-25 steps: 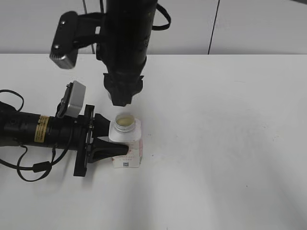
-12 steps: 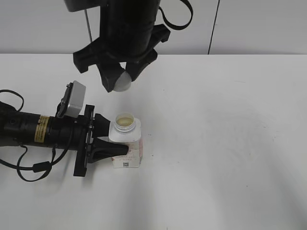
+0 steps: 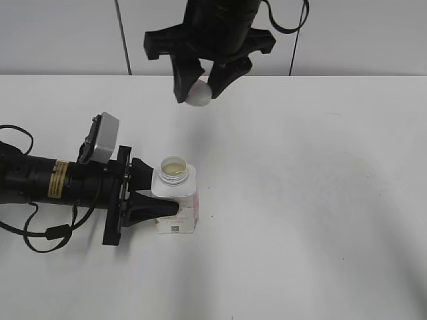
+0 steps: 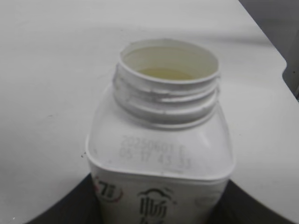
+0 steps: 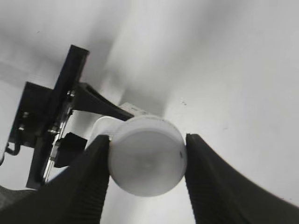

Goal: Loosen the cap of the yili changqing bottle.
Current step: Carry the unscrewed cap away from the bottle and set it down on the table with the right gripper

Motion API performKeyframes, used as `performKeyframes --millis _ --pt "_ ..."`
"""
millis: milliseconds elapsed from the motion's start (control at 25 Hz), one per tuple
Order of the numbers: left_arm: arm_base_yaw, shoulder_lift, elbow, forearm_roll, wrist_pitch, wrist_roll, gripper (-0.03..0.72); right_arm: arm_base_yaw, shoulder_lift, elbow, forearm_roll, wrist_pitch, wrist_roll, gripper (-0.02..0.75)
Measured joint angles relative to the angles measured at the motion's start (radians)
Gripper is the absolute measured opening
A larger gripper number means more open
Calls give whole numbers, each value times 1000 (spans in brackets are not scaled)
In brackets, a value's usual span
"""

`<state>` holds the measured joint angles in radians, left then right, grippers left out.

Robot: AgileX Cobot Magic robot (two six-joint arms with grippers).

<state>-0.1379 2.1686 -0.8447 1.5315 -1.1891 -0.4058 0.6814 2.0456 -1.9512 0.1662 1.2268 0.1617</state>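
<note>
Yili changqing bottle upright on the table, near-left of centre, neck open, pale liquid visible inside. Left gripper comes in from 9 o'clock, fingers clamped on the bottle's body; a date code shows on the shoulder in the left wrist view. Farther back, at about 12 o'clock from the bottle and well above it, right gripper pinches the cap between both fingers, clear of the neck.

On the yili changqing bottle shoulder I read a faint embossed date, roughly "20250601". Below it my view catches a red "7" and one dark Chinese character.
</note>
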Motion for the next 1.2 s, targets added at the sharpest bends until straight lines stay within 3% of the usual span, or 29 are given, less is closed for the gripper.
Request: performKeyframes --millis 320,600,800,1200 --pt "-3 1 0 -40 5 -1 323 -137 0 0 0 0 -35 391" --pt "-3 10 0 -155 17 -1 323 -229 -3 60 -9 -2 -42 390" --pt "-3 10 0 -261 39 24 323 -242 -3 182 -84 -2 -42 390" --pt "-3 10 0 -274 54 52 323 -242 -3 387 -97 -86 -46 390"
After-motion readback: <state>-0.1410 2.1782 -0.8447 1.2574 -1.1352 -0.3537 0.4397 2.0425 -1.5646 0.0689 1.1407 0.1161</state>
